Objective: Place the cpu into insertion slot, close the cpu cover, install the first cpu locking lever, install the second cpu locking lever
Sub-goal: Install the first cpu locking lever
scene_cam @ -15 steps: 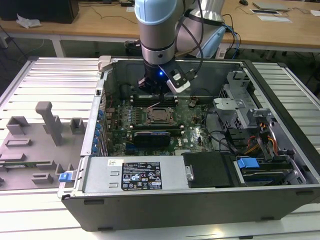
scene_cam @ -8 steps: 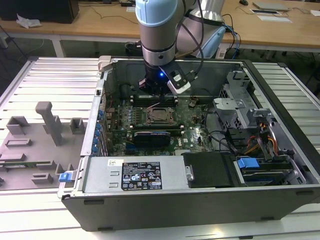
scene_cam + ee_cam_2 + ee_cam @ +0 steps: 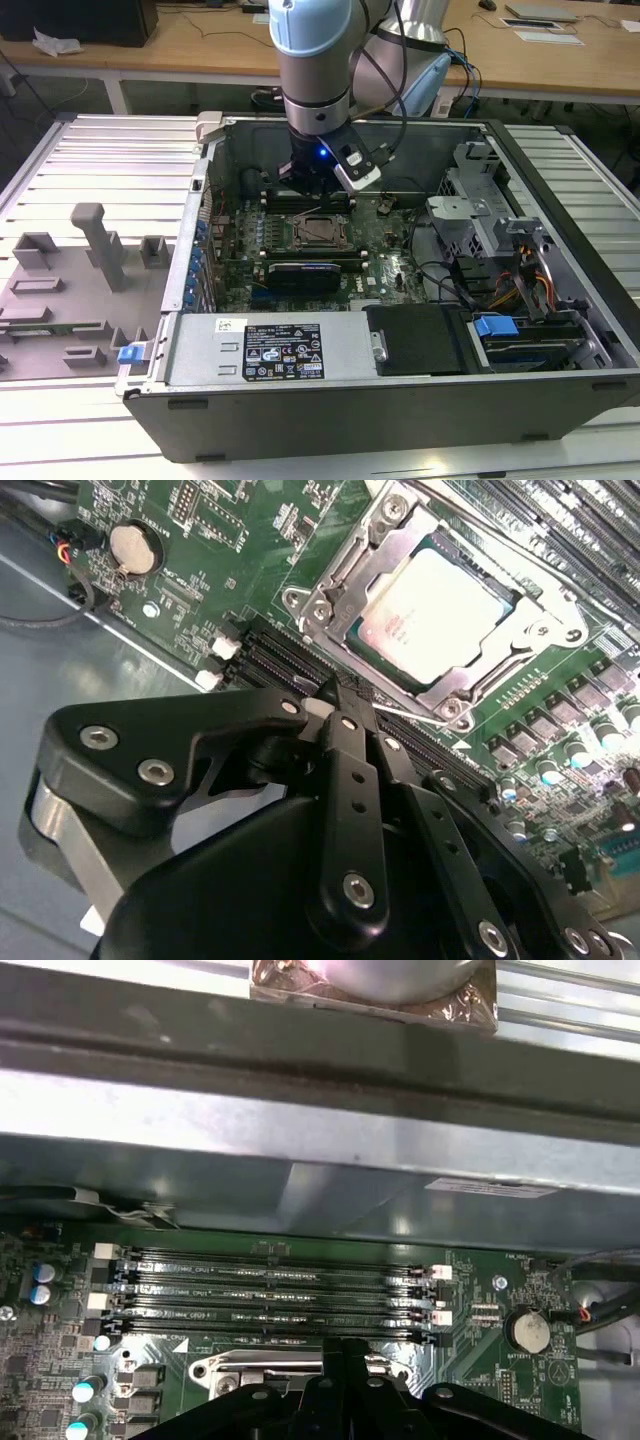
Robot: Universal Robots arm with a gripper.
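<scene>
In the exterior view, the arm [image 3: 315, 70] reaches down into an open computer case [image 3: 400, 400] that lies on a ribbed metal table [image 3: 80, 150]. The tool [image 3: 312, 192] hangs low over the green circuit board [image 3: 385, 245], just at the far side of the insertion slot [image 3: 318, 231]. A grey tray [image 3: 60, 290] with upright holders lies on the table at the exterior view's left, beside the case.

In the second wrist view, the cpu [image 3: 430, 605] sits inside the insertion slot [image 3: 455, 708], with its pale metal top facing up. The cpu cover [image 3: 352, 575] lies flat around it, so the chip shows through the window of the cover. The fingers of the tool [image 3: 340, 705] are pressed together, and I see nothing between them. A thin metal rod [image 3: 410, 715] runs along the edge of the slot, just beside the fingertips; I cannot tell whether the tool touches it. A round battery [image 3: 135, 545] sits on the board, well apart from the slot.

In the first wrist view, the tool [image 3: 345, 1355] is over the silver rim of the slot [image 3: 255, 1365]. Beyond it lie the memory slots [image 3: 270, 1290], then the metal wall of the case [image 3: 300, 1130]. The round battery [image 3: 527, 1330] is beside the end of the memory slots.
</scene>
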